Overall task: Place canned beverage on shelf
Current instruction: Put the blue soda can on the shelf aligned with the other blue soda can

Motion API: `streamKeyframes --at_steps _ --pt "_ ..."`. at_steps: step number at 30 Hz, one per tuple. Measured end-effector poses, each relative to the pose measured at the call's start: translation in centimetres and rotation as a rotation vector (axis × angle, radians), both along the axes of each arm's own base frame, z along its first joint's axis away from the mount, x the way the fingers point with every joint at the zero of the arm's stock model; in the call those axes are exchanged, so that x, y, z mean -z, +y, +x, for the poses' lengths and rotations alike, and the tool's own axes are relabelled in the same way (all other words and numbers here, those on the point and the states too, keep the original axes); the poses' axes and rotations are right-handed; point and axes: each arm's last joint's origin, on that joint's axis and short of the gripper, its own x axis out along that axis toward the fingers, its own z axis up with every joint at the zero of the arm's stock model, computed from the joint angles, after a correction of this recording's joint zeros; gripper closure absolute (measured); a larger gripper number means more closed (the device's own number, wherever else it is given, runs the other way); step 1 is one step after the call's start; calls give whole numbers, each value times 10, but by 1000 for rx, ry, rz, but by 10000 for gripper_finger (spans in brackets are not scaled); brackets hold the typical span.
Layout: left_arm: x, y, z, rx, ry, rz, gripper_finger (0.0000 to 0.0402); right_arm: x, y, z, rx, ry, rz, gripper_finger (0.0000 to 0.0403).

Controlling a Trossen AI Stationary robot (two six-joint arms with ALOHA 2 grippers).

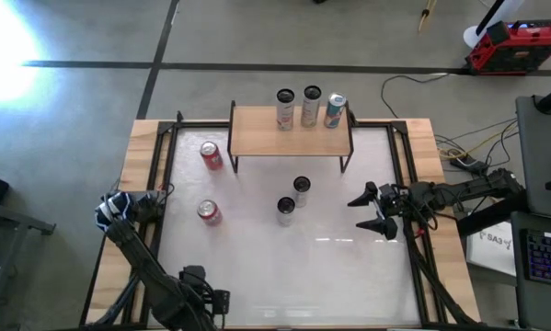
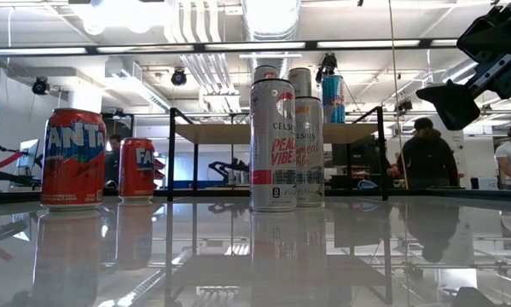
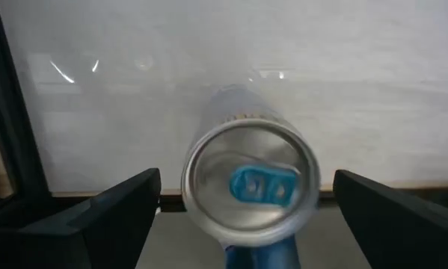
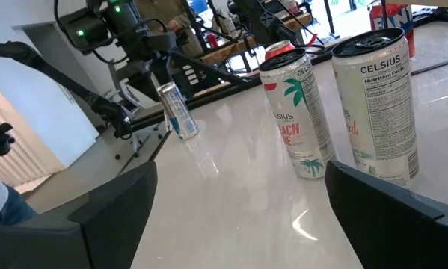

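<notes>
Blue can (image 3: 250, 187) tilted, lid toward left gripper (image 3: 246, 181), fingers spread

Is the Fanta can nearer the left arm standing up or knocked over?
Upright. In the low view the Fanta can stands on its base, sides vertical, lettering reading level.

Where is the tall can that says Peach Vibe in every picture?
High view: the Peach Vibe can stands mid-table, in front of the shelf.
Low view: at the centre, nearest the camera.
Left wrist view: not in it.
Right wrist view: right of centre, with a palm tree on it.
Shared landmark: the other Celsius can right beside it.
</notes>
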Motion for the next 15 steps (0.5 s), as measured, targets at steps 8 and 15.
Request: streamKeyframes --at_steps 8,15 --pt "15 3 -1 -139 18 23 25 0 0 0 0 0 0 33" --pt "17 2 -1 -163 -8 31 47 0 0 0 0 0 0 33"
